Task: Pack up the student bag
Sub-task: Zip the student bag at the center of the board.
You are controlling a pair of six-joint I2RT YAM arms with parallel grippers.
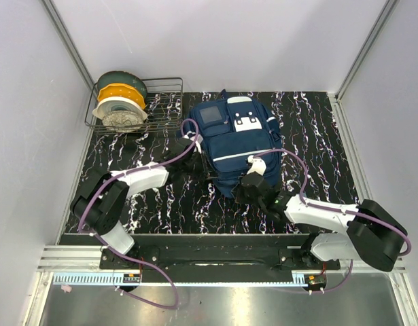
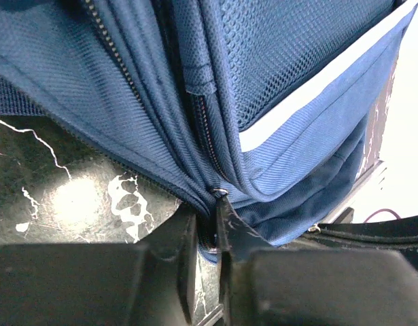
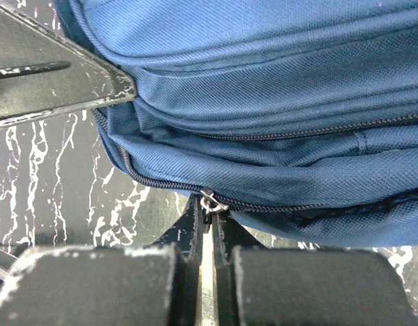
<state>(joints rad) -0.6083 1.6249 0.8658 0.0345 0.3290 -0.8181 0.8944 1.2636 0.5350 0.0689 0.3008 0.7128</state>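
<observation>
right gripper: jaws drawn narrow, their tips pinching the small silver zip pull straight ahead of them.
left gripper: jaws almost together, nipping the small metal zip slider and the fold of navy fabric around it.
zip tracks: from the right gripper's tips a closed dark zip line runs off to either side along the fabric; from the left gripper's tips two zip lines climb away up the folds.
student bag: a large navy blue fabric backpack with white stripes, white patches and a grey square patch, lying flat just ahead of both grippers; the right gripper meets its near edge, the left gripper its left side.
table: black top veined with white, under both grippers and the bag.
wire basket: grey metal rack well beyond the left gripper and off to its left, holding a dark green plate, an orange-yellow plate and white plates, all on edge, side by side.
</observation>
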